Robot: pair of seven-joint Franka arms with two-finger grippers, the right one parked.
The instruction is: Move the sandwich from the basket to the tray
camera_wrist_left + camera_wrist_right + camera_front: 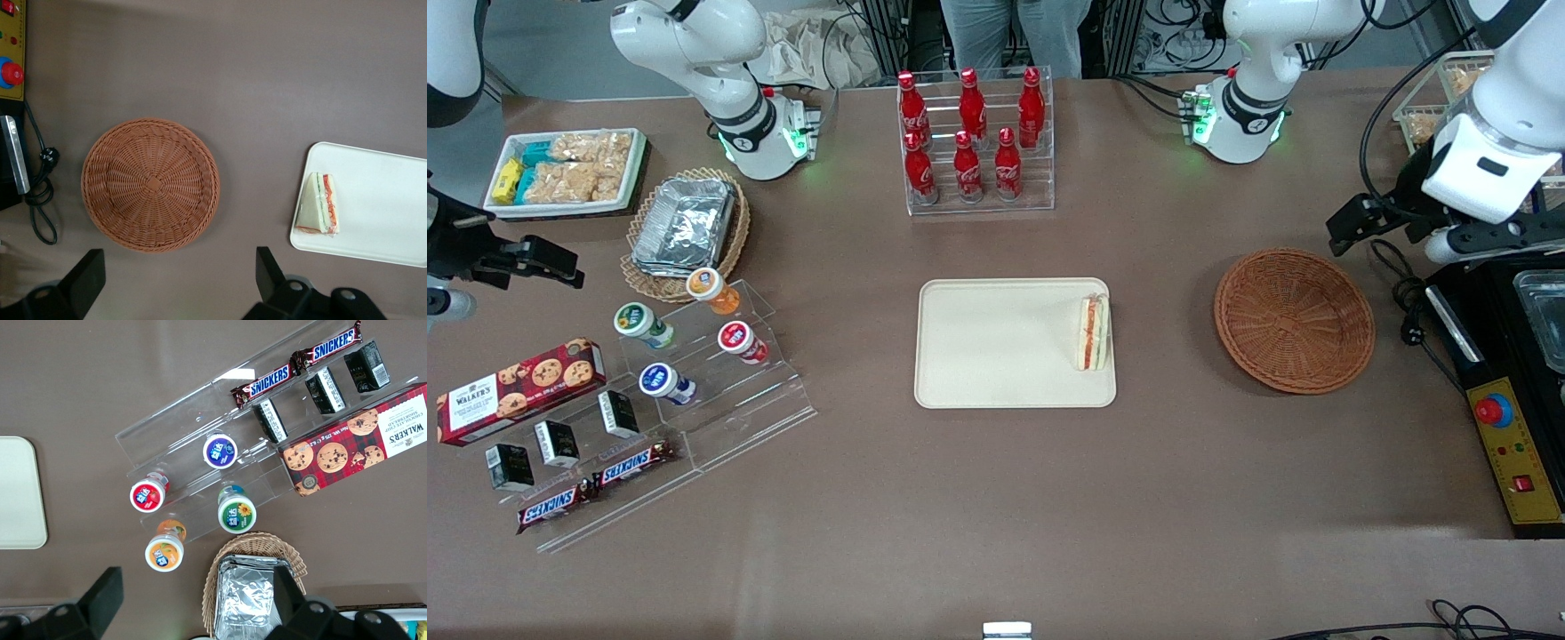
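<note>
1. Holding clear: my gripper (pixel 177 287) hangs spread wide and grasping nothing, raised above the table near the basket at my working end. I judge the placing done, so the step in hand is to stay high and withdraw without sweeping over the tray.
2. Tray (pixel 996 356), cream, rectangular: one. It bears the sandwich at the edge toward the basket.
3. Basket (pixel 1294 318), reddish-brown wicker: one, nothing in it, well apart from the tray.
4. Lacy tan basket (pixel 729 244) with foil containers: one, toward the parked arm's end.
5. Cola bottles (pixel 969 133) in a clear rack: six.
6. Cookie box (pixel 516 389): one.
7. Snickers bars (pixel 596 487): two.
8. Sandwich (pixel 1094 332), triangular wedge, filling edge showing: one, lying just inside the tray's rim.
9. Yogurt cups (pixel 685 333) on clear steps: four.
10. Small black packets (pixel 560 442): three.
</note>
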